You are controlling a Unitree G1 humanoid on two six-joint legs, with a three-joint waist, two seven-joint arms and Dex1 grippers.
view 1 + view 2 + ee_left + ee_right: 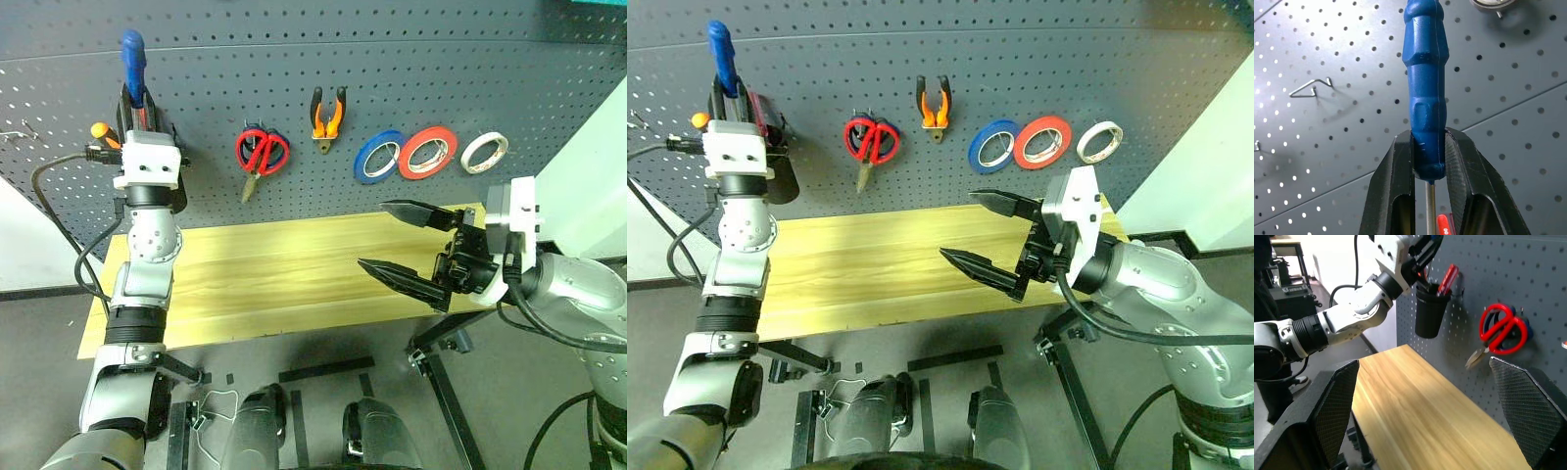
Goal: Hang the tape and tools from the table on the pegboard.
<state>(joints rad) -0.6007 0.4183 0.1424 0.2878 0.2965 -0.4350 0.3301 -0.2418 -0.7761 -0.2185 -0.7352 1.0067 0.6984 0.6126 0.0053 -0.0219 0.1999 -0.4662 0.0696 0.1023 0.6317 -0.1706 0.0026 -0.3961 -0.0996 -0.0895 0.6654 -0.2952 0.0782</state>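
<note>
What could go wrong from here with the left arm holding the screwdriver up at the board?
1. The left gripper pinches only the bottom end of the blue-handled screwdriver; the long handle above could tilt or slip out.
2. The black cup below already holds a red-handled tool; the shaft might jam against it on the way in.
3. The arm is close to the pegboard, so a small misjudgement may knock the cup.
</note>
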